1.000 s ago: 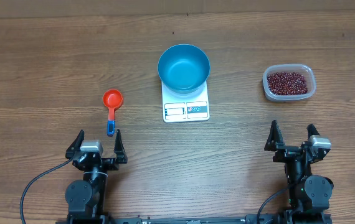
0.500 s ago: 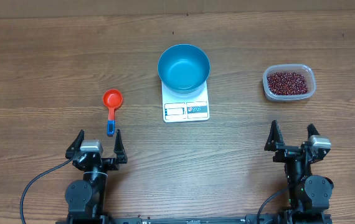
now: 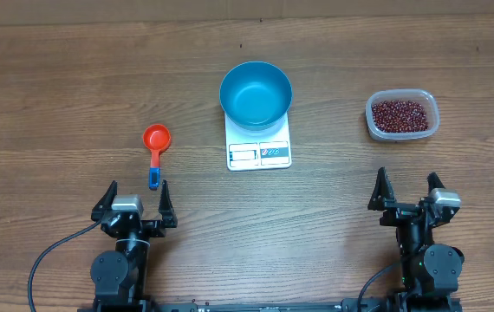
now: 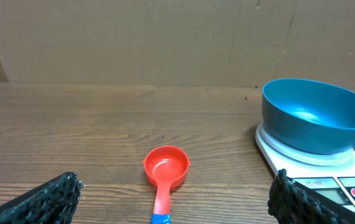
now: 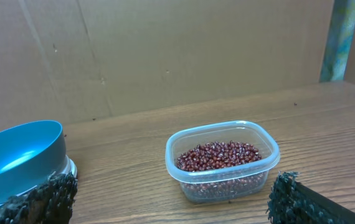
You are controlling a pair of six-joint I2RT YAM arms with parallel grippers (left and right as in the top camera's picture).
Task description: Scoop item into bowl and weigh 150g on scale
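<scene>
Nearest, the left gripper (image 3: 137, 185) and right gripper (image 3: 407, 176) hover well above the tabletop (image 3: 56, 87), jaws apart and empty. Just ahead of the left one lies the red scoop (image 3: 155, 143), flat, with its handle toward it; that thin handle could skid away under a poor pinch. Further out, the bowl (image 3: 256, 94) sits empty on the scale (image 3: 260, 153). The beans (image 3: 400, 114) fill the clear tub (image 3: 370, 115), well apart to the right. A tilted scoop on that carry would spill them, and knocking the bowl would spoil the 150 g reading.
</scene>
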